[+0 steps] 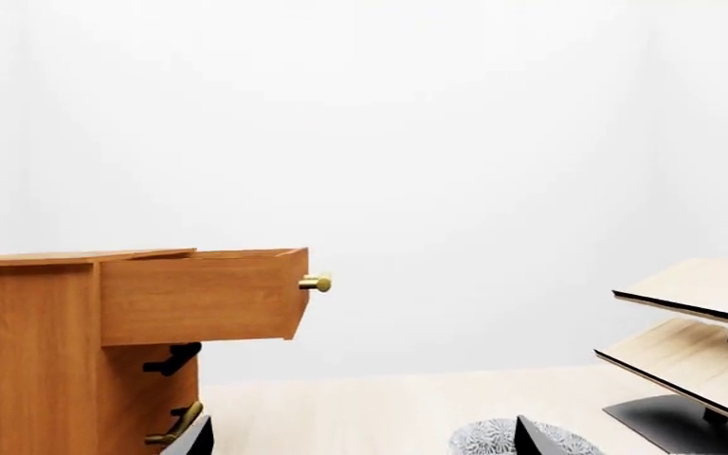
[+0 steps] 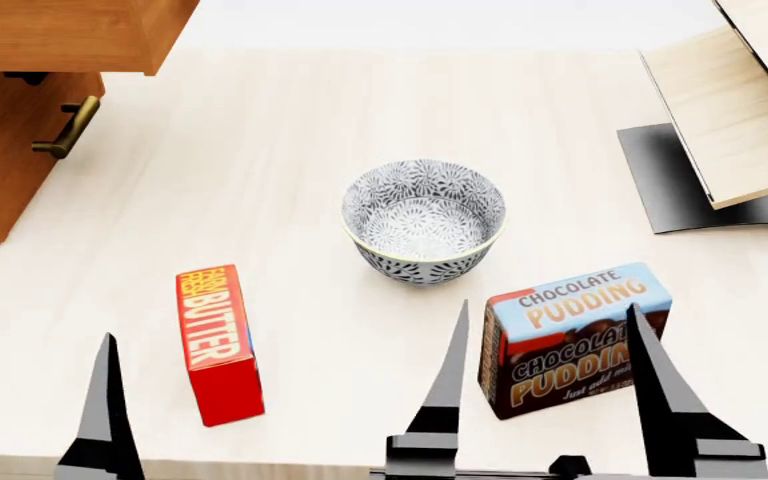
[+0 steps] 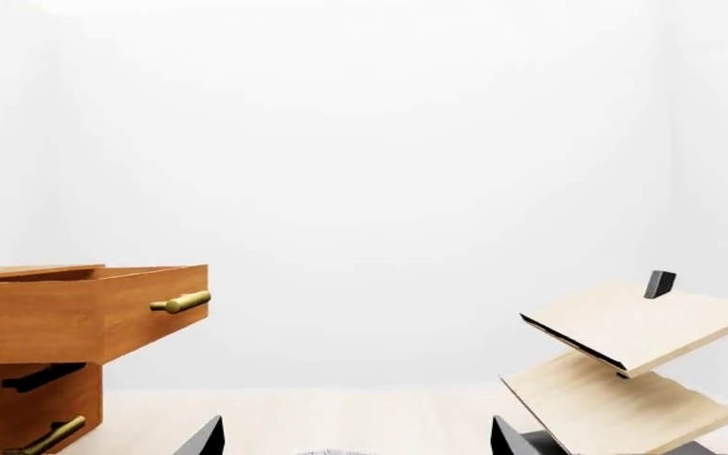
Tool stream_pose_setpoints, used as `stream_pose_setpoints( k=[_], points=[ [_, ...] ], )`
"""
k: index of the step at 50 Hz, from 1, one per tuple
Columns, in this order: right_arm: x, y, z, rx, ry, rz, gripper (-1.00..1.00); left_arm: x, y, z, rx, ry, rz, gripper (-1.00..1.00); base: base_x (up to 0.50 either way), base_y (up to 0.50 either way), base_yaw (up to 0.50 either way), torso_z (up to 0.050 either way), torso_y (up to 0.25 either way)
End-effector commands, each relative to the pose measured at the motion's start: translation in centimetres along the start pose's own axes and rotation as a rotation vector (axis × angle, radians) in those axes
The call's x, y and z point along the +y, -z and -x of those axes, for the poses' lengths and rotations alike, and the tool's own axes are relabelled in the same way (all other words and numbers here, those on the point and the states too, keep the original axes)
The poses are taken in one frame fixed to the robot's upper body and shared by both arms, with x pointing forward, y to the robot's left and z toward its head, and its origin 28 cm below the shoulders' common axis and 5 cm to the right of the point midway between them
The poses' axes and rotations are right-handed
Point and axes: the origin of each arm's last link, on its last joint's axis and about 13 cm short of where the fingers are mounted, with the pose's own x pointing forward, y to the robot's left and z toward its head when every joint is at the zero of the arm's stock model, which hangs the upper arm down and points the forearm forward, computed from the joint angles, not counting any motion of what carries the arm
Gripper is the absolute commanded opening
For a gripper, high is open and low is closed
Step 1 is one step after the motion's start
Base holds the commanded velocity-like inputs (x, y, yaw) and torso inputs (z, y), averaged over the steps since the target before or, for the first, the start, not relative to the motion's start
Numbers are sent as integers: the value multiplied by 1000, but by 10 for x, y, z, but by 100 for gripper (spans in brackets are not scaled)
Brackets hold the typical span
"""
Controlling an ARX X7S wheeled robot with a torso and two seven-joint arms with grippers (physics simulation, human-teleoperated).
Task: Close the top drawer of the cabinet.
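The top drawer [image 1: 200,294] stood pulled well out of the cabinet [image 1: 29,355], its front panel projecting past the drawer fronts below it, with its shiny brass bar handle [image 1: 316,282] seen end-on at the front. From the right wrist view the same drawer [image 3: 86,318] showed its open top edge and the handle [image 3: 181,302] sticking out from the panel. Below the drawer, a lower cabinet front carried a duller bronze handle [image 2: 67,128].

Taking the patterned bowl [image 2: 424,220] as the landmark on the pale table [image 2: 291,120]: the cabinet stood well apart from it, at the far left corner of the table in the head view. A red butter box [image 2: 217,343] lay near the bowl on the cabinet's side, closer to the robot. A chocolate pudding box [image 2: 574,336] sat just beside the bowl on the opposite side, also closer to the robot. A pale slanted rack [image 2: 738,110] on a black base stood beyond the bowl, away from the cabinet.

The right gripper [image 2: 551,400] hung over the near edge of the table with its fingers spread wide, holding nothing, the pudding box showing between them. Of the left gripper both dark fingertips [image 2: 104,415] showed in the left wrist view, spread wide apart
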Motion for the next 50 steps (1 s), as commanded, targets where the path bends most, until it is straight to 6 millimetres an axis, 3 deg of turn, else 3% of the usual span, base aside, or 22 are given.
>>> stream_pose_setpoints(
  k=[1,14,50],
  points=[
    [3,-22,4,-58,-21,-13,100,-1,-23,4,-62,10,0,100,0,0,0,0,0],
    [3,-23,4,-51,-20,-18,100,-1,-22,4,-57,12,1,100,10,0,0,0,0],
    [3,-28,5,-50,-29,-39,100,-2,-23,5,-52,23,-1,100,500,0,0,0,0]
  ],
)
